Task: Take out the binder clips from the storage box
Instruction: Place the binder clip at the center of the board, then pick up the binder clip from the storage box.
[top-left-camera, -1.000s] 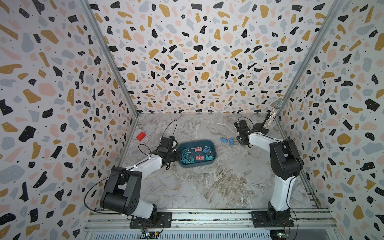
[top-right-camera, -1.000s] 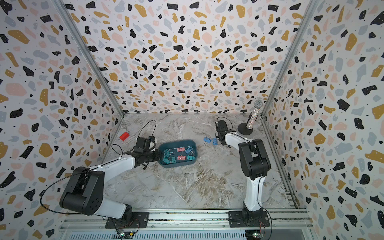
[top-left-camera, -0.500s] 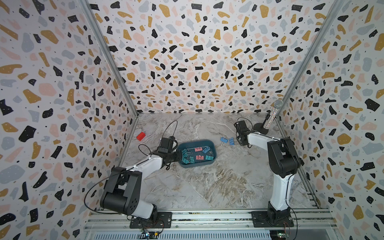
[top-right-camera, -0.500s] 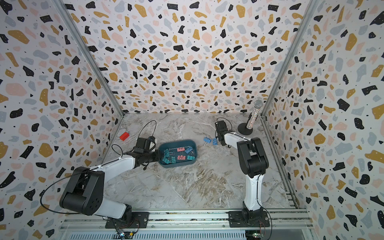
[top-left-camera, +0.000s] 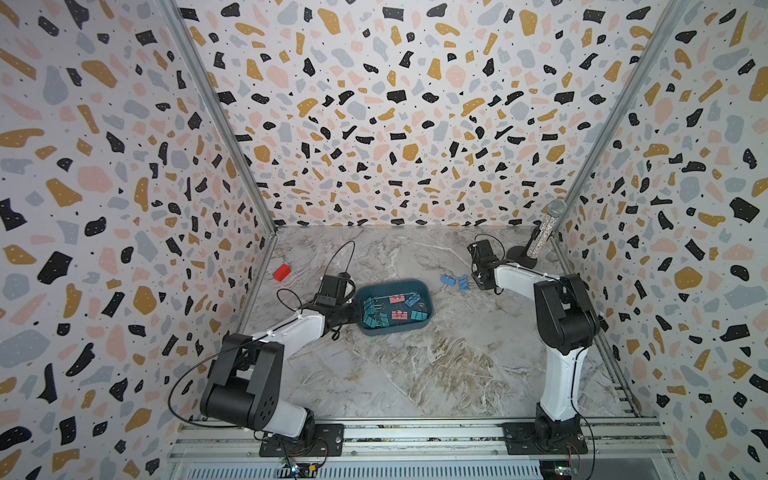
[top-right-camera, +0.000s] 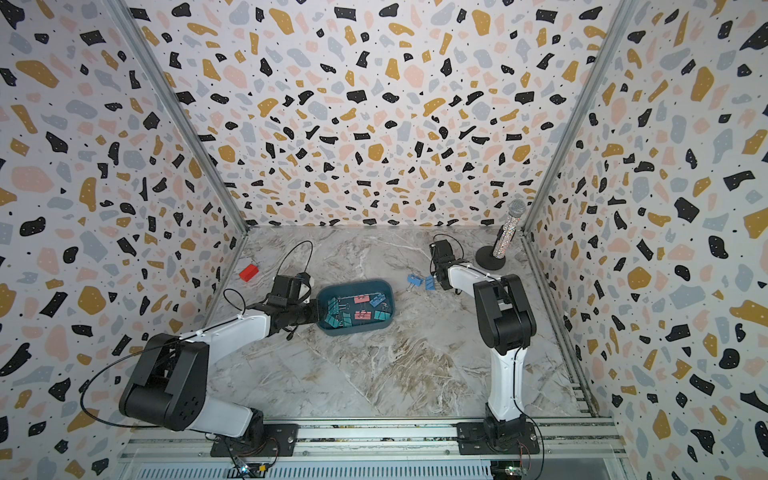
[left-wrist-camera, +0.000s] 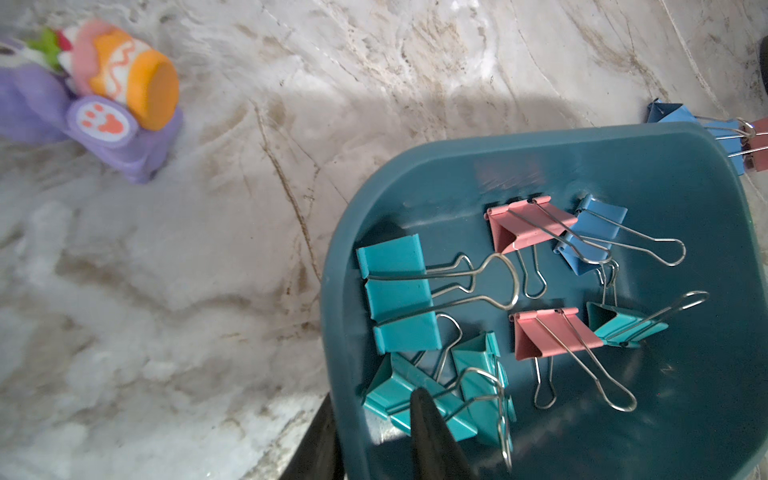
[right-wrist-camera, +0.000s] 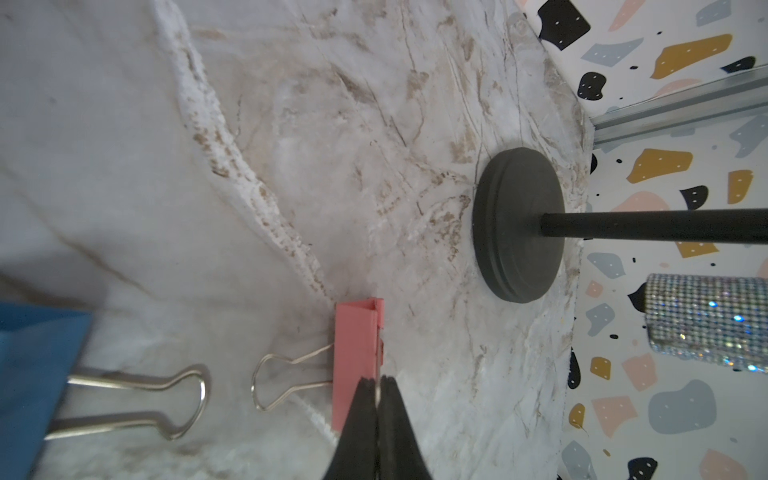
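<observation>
Several binder clips (left-wrist-camera: 399, 291) wait in storage box (left-wrist-camera: 540, 166), table (top-left-camera: 415, 365) centre. Left gripper (left-wrist-camera: 374, 411) pinches box wall, likely steadying it. Right gripper (right-wrist-camera: 377, 380), pressed together on pink clip (right-wrist-camera: 355, 357) handle beside blue clips (top-left-camera: 446, 280) outside: likely drop-off pile.

The blurred purple toy (left-wrist-camera: 109, 146) and a blue binder clip (right-wrist-camera: 37, 365) run off their views' edges.

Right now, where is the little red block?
In both top views the red block lies on the marble floor by the left wall, left of the blue tub and slightly farther back, touching nothing.
</observation>
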